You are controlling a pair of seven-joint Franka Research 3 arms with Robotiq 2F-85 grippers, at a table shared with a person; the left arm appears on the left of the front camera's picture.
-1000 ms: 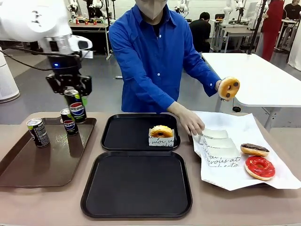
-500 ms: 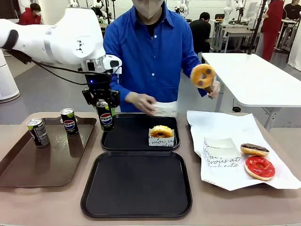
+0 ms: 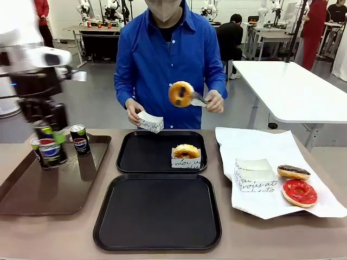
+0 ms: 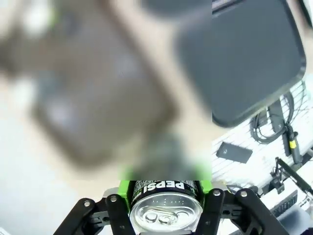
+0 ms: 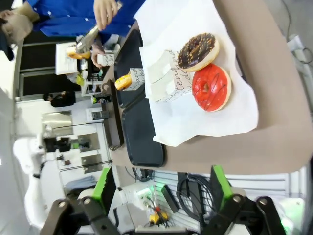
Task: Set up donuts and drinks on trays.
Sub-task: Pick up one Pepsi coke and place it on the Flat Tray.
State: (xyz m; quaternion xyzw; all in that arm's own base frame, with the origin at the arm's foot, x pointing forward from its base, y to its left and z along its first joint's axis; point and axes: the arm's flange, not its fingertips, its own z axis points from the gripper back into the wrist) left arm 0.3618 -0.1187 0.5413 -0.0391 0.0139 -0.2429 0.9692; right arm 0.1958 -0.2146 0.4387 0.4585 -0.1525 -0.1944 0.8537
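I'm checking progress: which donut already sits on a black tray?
The golden donut in its white box on the far black tray; the chocolate donut and red donut lie on the paper sheet, and the person holds a fourth donut in tongs.

Motion-blurred left arm (image 3: 32, 65) and Pepsi can (image 3: 52, 151); table (image 4: 146, 49) a smear in left wrist view.

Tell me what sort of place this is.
Probably a robotics lab staged as a snack counter: a robot arm holds a can, donuts lie on paper, and work tables stand behind.
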